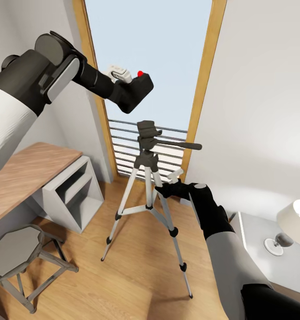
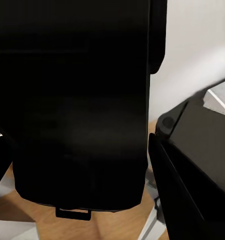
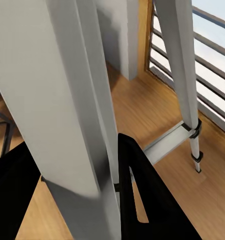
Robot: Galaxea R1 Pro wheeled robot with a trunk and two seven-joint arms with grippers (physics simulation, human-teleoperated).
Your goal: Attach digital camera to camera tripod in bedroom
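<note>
Both sets of jaws are gripping something: the left gripper [image 1: 123,82] is clamping the digital camera [image 1: 136,91], and the right gripper [image 1: 167,189] is closing its fingers around a leg of the camera tripod [image 1: 147,178].

In the head view the digital camera is showing as a chunky black block with a red dot on its top edge, and it is hanging in the air in front of the window [image 1: 150,58], above the tripod's head and apart from it, a little toward the robot's left. In the left wrist view the digital camera [image 2: 77,100] is taking up most of the picture as a dark slab, with a black finger [image 2: 192,170] lying beside it.

The camera tripod is standing upright on the light wood floor [image 1: 123,275], its three silver-white legs spreading out to black feet, black joints along them, a black head on top and a handle sticking out sideways toward the robot's right. In the right wrist view a tripod leg [image 3: 57,115] is running between the dark fingers [image 3: 142,200], touching them.

Around it, a wood-topped white desk [image 1: 30,173] is sitting at the left, with a grey octagonal stool [image 1: 16,249] in front of it. A grey bedside table [image 1: 261,253] with a lamp [image 1: 292,224] is standing at the right. Grey railing bars [image 1: 172,146] are crossing the lower part of the window behind the tripod.
</note>
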